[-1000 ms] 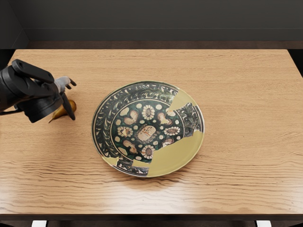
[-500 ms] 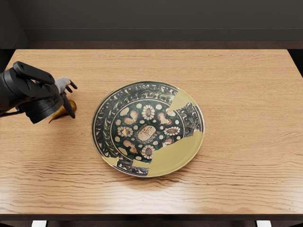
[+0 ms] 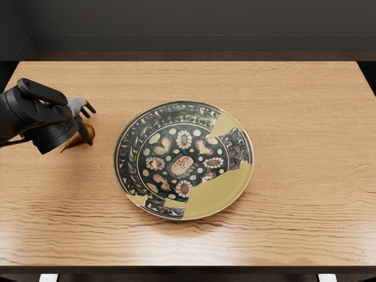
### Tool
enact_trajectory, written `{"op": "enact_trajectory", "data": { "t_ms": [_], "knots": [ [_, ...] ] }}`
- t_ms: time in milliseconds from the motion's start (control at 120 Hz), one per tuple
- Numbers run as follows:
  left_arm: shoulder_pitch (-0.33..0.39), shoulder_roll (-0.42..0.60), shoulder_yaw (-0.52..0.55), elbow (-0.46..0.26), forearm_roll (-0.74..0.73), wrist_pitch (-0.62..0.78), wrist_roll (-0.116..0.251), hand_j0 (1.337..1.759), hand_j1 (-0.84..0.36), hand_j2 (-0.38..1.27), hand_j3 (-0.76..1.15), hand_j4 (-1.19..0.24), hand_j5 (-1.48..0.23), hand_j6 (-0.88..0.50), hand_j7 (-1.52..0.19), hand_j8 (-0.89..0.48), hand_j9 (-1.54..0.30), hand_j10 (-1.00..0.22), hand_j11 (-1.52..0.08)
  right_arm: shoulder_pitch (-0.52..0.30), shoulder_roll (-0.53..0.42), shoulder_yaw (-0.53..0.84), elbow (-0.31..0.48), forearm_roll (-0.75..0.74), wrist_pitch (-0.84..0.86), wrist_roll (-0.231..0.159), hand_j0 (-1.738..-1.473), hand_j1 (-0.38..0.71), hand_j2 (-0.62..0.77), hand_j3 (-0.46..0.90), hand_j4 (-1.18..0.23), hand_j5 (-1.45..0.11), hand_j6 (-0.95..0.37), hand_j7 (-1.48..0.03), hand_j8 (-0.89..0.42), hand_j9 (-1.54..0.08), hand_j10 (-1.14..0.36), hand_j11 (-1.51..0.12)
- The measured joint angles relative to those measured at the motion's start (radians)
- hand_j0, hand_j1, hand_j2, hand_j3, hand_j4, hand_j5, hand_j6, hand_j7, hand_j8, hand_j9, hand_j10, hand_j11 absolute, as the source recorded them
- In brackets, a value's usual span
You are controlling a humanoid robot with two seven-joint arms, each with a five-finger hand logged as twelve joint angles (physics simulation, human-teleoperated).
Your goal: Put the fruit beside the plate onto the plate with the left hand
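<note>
Golden fruit point(image 3: 74, 140) aslant beside plate point(image 3: 130, 147), tip lower-left, under left hand point(image 3: 59, 124), grip indiscernible.

A wooden table point(image 3: 294, 106) fills most of the frame. Its top is a light, warm oak tone with the grain running left to right, wavier and darker-streaked across the lower third. Its far edge lies straight across the upper part of the frame, and its front edge point(image 3: 194, 269) shows as a thin dark band near the bottom. Behind it a dark grey wall point(image 3: 205, 20) spans the top, with a dim brownish strip point(image 3: 205, 56) at its foot. Two small pale shapes point(image 3: 48, 278) show below the front edge, at lower left and lower right. The light is soft and even.
</note>
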Motion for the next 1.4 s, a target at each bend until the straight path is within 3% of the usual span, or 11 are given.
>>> {"op": "enact_trajectory", "data": {
  "t_ms": [375,983,1400],
  "knots": [
    [-0.002,-0.042,-0.007,-0.013,0.006,0.096,0.006,1.658,-0.15,0.08,0.0,-0.41,-0.54,-0.41,-0.54,-0.41,-0.54,-0.41,-0.54,0.0,0.0,0.0,0.0,0.0,0.0,0.0,-1.658,-0.34,0.0,0.0,-0.01,-0.01,-0.01,-0.01,-0.01,-0.01,-0.01,-0.01],
    [0.0,-0.042,-0.024,-0.041,0.006,0.138,0.008,1.658,-0.16,0.09,0.0,-0.43,-0.56,-0.43,-0.56,-0.43,-0.56,-0.43,-0.56,0.0,0.0,0.0,0.0,0.0,0.0,0.0,-1.658,-0.34,0.0,0.0,-0.01,-0.01,-0.01,-0.01,-0.01,-0.01,-0.01,-0.01],
    [0.0,-0.033,-0.023,-0.053,0.006,0.134,0.007,1.658,0.07,0.05,0.0,-0.23,-0.3,-0.23,-0.3,-0.23,-0.3,-0.23,-0.3,0.0,0.0,0.0,0.0,0.0,0.0,0.0,-1.658,-0.34,0.0,0.0,-0.01,-0.01,-0.01,-0.01,-0.01,-0.01,-0.01,-0.01]
  ]
}}
